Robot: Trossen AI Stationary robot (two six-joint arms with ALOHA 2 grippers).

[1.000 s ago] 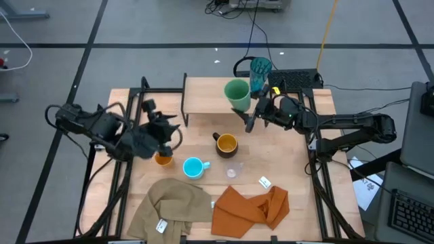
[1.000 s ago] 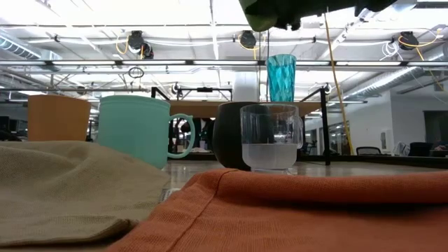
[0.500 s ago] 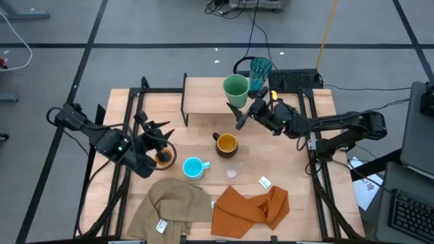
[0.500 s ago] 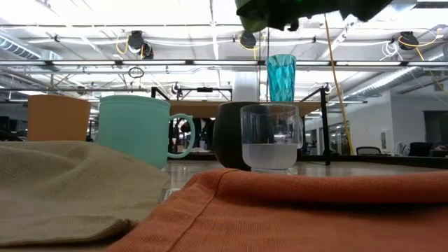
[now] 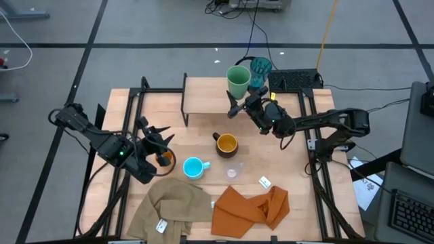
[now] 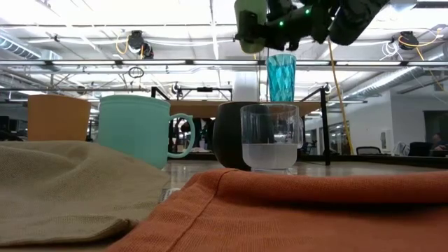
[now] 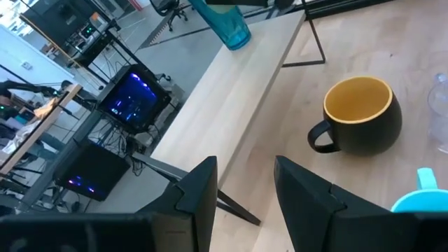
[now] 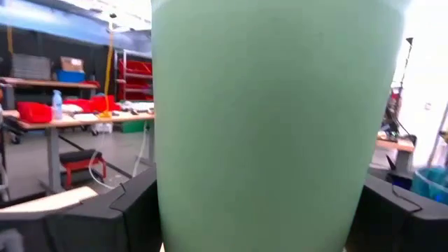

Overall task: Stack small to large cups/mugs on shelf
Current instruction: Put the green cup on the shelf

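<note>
My right gripper (image 5: 241, 102) is shut on the green cup (image 5: 238, 82) and holds it above the right part of the light-wood shelf (image 5: 207, 98), next to the teal tumbler (image 5: 260, 69), which stands on the shelf. In the low view the green cup (image 6: 250, 26) hangs higher than the tumbler (image 6: 281, 77). On the table stand the black mug (image 5: 226, 144), the light blue mug (image 5: 194, 167), the clear cup (image 5: 233, 171) and the orange cup (image 5: 163, 159). My left gripper (image 5: 157, 132) is open, just on the far side of the orange cup, touching nothing. My right gripper pinches the green cup by its side wall (image 8: 259, 140), one finger (image 8: 136, 203) on either side. The fingers come roughly level from the table's right. The cup is upright, mouth up, lifted clear of the shelf.
A tan cloth (image 5: 173, 203) and an orange cloth (image 5: 251, 207) lie along the near edge, with a small white tag (image 5: 264, 181) beside them. The left part of the shelf (image 7: 231, 112) is bare. Black frame posts stand at the shelf's ends.
My right gripper has carried the green cup toward the table's far edge, closer to the tumbler, and lowered it a little over the shelf. My left arm has come down a little near the orange cup, which stays in place.
</note>
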